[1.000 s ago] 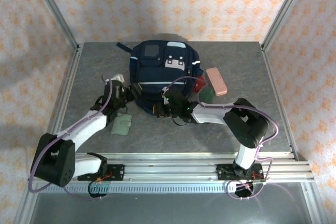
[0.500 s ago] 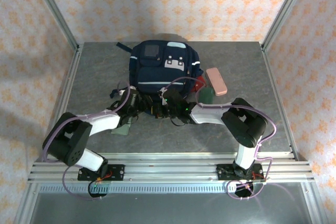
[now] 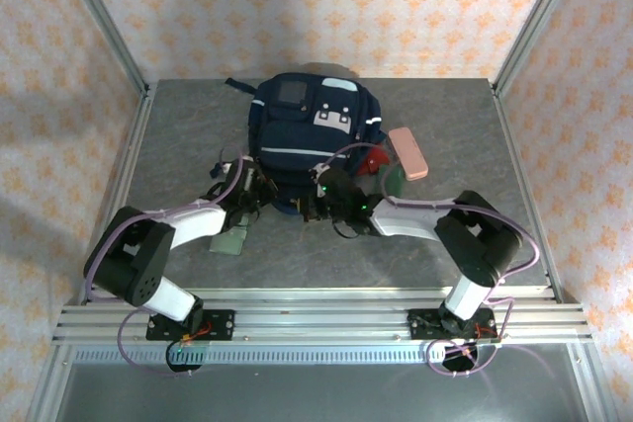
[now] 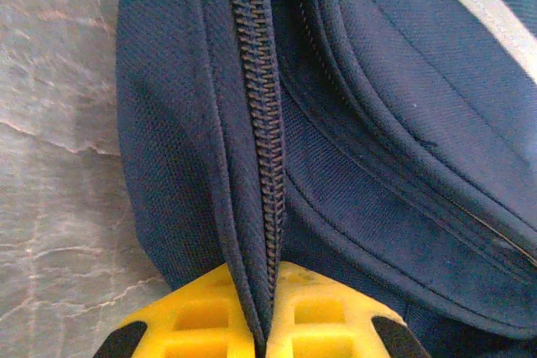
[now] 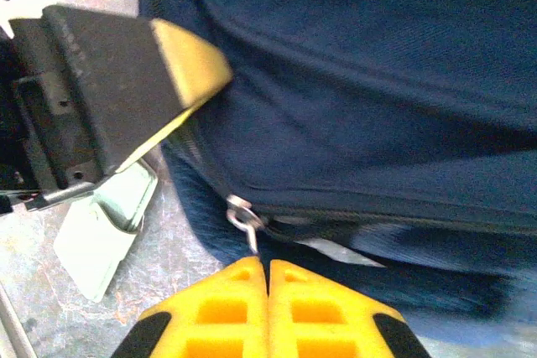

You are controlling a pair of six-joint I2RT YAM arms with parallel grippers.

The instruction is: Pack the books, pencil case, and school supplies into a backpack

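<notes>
The navy backpack [image 3: 312, 130] lies at the table's middle back, its zipper [image 4: 260, 123] running along the near edge. My left gripper [image 3: 259, 188] [image 4: 263, 281] is shut on the backpack's fabric seam [image 4: 239, 232] beside that zipper. My right gripper [image 3: 316, 201] [image 5: 267, 267] is shut on the metal zipper pull [image 5: 245, 222]. The pink pencil case [image 3: 407, 153] lies right of the backpack, with a red square [image 3: 376, 158] and a dark green flat item [image 3: 393, 183] beside it. A pale green wallet [image 3: 229, 241] [image 5: 101, 236] lies under the left arm. The books are hidden.
Metal frame posts [image 3: 107, 27] stand at the table's back corners and a rail [image 3: 316, 315] runs along the near edge. The two grippers sit close together at the backpack's near edge; the left one's finger [image 5: 180, 64] reaches into the right wrist view.
My left gripper swung right to the backpack's near edge and shut on its seam. The backpack shifted slightly toward the back. The right gripper stayed shut and moved a little.
</notes>
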